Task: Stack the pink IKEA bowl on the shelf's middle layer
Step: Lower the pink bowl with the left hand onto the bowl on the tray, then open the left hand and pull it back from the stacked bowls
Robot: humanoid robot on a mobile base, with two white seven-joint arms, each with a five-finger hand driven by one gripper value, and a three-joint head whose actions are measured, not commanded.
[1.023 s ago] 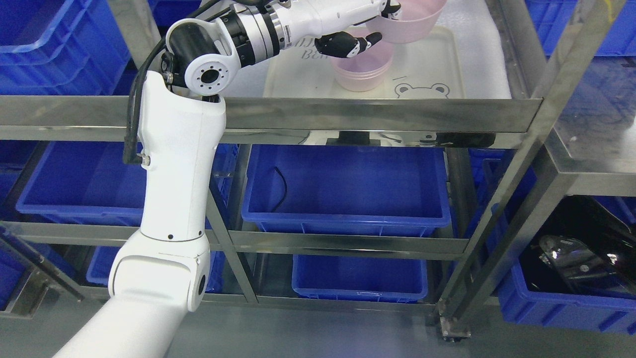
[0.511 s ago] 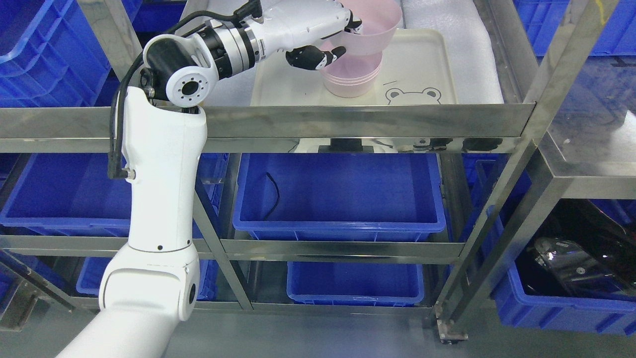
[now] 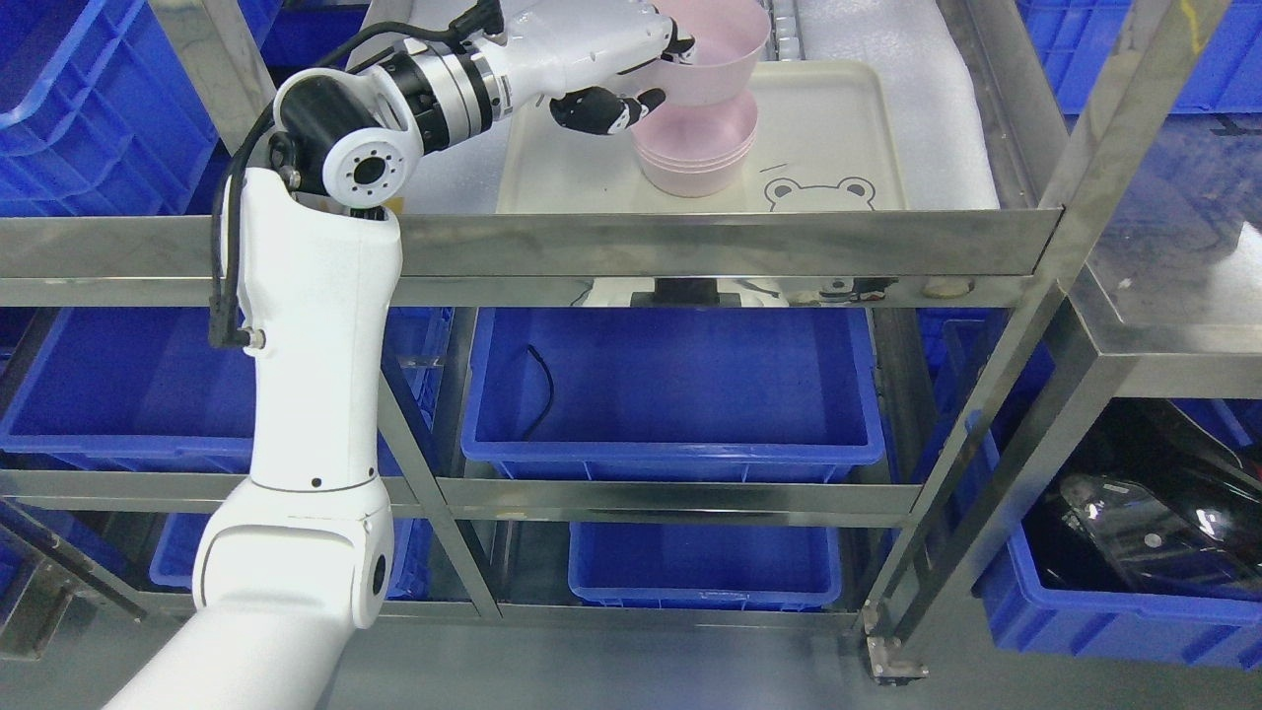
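My left hand [image 3: 651, 71] is shut on the rim of a pink bowl [image 3: 720, 54], holding it tilted just above a stack of pink bowls [image 3: 695, 158]. The stack stands on a cream tray [image 3: 838, 128] with a bear drawing, on the shelf layer behind the steel rail. The held bowl's base hangs over the back part of the stack's mouth; whether they touch I cannot tell. The left arm rises from the lower left and bends over the rail. The right arm is out of sight.
A steel shelf rail [image 3: 690, 247] crosses in front of the tray. Below it sit blue bins [image 3: 670, 394], one holding a black cable [image 3: 537, 390]. More blue bins [image 3: 59, 89] stand at the left and right. White foam padding [image 3: 927, 89] lies under the tray.
The camera shifted over the second. The hand has carried the bowl left and down from a little right of the stack to just above it.
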